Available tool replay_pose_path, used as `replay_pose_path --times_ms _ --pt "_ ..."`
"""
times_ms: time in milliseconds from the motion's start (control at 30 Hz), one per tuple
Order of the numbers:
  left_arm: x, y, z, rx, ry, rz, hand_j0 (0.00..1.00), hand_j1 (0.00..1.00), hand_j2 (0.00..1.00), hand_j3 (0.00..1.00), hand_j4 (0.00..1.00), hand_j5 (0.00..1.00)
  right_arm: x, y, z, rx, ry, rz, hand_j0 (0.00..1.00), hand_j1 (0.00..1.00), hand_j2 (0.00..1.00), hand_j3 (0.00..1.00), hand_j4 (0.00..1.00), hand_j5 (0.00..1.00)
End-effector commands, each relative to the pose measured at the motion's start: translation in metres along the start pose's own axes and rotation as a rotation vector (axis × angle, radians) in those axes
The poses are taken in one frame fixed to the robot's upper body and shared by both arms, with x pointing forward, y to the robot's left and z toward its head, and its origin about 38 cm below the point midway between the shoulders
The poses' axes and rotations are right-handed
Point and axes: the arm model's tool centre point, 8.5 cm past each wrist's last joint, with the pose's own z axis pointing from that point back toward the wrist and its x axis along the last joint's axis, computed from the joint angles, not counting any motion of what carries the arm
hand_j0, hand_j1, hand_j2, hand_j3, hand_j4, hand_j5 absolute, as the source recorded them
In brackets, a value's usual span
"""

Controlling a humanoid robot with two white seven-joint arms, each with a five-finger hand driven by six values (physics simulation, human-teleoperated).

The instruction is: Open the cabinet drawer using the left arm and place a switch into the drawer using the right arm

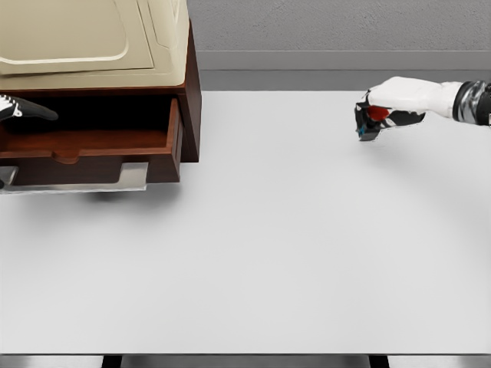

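A dark wood cabinet (192,92) with a cream top stands at the table's far left. Its drawer (100,142) is pulled out, showing a bare wooden bottom and a silver handle (84,182) along its front. Only a sliver of my left hand (21,109) shows at the picture's left edge, above the drawer's inside. At the far right, my right hand (374,116) is shut on a small black switch (367,129) with red and blue parts, held just above the table and well away from the drawer.
The white table (268,253) stretches between the cabinet and my right hand. A grey wall runs along the table's back edge. The table's front edge lies near the bottom of the picture.
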Motion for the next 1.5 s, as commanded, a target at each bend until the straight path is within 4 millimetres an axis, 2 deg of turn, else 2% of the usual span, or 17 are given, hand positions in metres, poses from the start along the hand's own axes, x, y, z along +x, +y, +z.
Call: replay_pose_path --times_ms 0,133,267,367,433,600,700,900,1067,1300,1467 --pt "-0.007 0.003 0.006 0.013 0.026 0.009 1.00 1.00 1.00 1.00 1.00 1.00 0.015 -0.008 -0.016 -0.022 -0.044 0.007 0.40 0.40 0.40 0.40 0.40 0.40" --pt "-0.008 0.003 0.007 0.014 0.031 0.010 1.00 1.00 1.00 1.00 1.00 1.00 0.034 -0.025 -0.029 -0.051 -0.094 0.039 0.40 0.40 0.40 0.40 0.40 0.40" --pt "-0.008 0.003 0.007 0.015 0.032 0.011 1.00 1.00 1.00 1.00 1.00 1.00 0.062 -0.052 -0.048 -0.087 -0.164 0.090 0.40 0.40 0.40 0.40 0.40 0.40" --pt "-0.008 0.003 0.007 0.017 0.031 0.012 1.00 1.00 1.00 1.00 1.00 1.00 0.080 -0.063 -0.062 -0.108 -0.208 0.101 0.40 0.40 0.40 0.40 0.40 0.40" --pt "-0.008 0.003 0.006 0.017 0.028 0.012 1.00 1.00 1.00 1.00 1.00 1.00 0.091 -0.072 -0.062 -0.124 -0.231 0.129 0.40 0.40 0.40 0.40 0.40 0.40" --pt "-0.008 0.003 0.006 0.019 0.028 0.013 1.00 1.00 1.00 1.00 1.00 1.00 0.094 -0.074 -0.059 -0.129 -0.237 0.143 0.40 0.40 0.40 0.40 0.40 0.40" --pt "-0.008 0.003 0.007 0.017 0.030 0.012 1.00 1.00 1.00 1.00 1.00 1.00 0.124 -0.073 -0.066 -0.109 -0.306 0.212 0.40 0.40 0.40 0.40 0.40 0.40" --pt "-0.008 0.003 0.007 0.017 0.030 0.012 1.00 1.00 1.00 1.00 1.00 1.00 0.162 -0.079 -0.065 -0.120 -0.393 0.302 0.40 0.40 0.40 0.40 0.40 0.40" --pt "-0.009 0.003 0.007 0.017 0.031 0.014 1.00 1.00 1.00 1.00 1.00 1.00 0.180 -0.087 -0.060 -0.146 -0.433 0.343 0.40 0.40 0.40 0.40 0.40 0.40" --pt "-0.009 0.003 0.007 0.018 0.033 0.014 1.00 1.00 1.00 1.00 1.00 1.00 0.198 -0.103 -0.064 -0.183 -0.476 0.359 0.40 0.40 0.40 0.40 0.40 0.40" --pt "-0.010 0.002 0.007 0.017 0.034 0.015 1.00 1.00 1.00 1.00 1.00 1.00 0.220 -0.109 -0.075 -0.179 -0.525 0.389 0.40 0.40 0.40 0.40 0.40 0.40"
